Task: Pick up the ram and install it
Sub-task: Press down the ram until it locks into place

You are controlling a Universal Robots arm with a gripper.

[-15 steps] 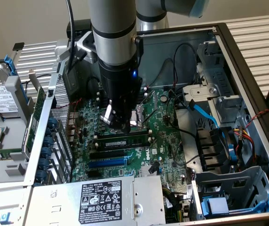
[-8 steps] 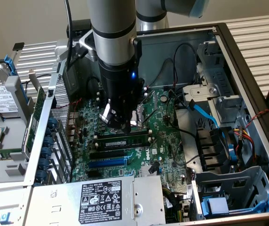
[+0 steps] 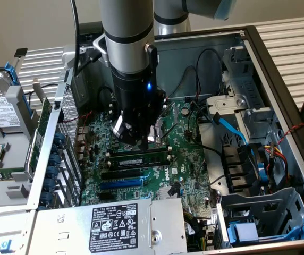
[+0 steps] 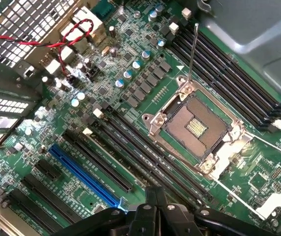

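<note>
Arm reaches down into the open computer case, the gripper low over the middle of the motherboard. Directly below it, in the exterior view, a long green stick with dark chips, the ram, lies along one of the memory slots just beside the CPU socket. It looks seated or nearly so; whether the end clips have latched is too small to read.

Claw state: closed. Fingertips are hidden behind the gripper body in the exterior view. In the wrist view the black gripper housing sits over the slots, with the fingers closed together and no stick distinct. Contact with the ram cannot be confirmed.

Wrist view: open CPU socket, bare contacts exposed, its thin metal lever standing up. Blue expansion slot runs parallel to the memory slots. Red-and-black twisted wires near the perforated case wall.

Risks, judged:
- Uneven downward push: one end seats, the other stays proud, clip unlatched; stick or slot stressed.
- Lateral drift toward the socket: contact with exposed pins or the raised lever. Clearance looks small.
- Notch misalignment: force goes into the board, flexing it.
- Loose cables near the arm could snag.
</note>
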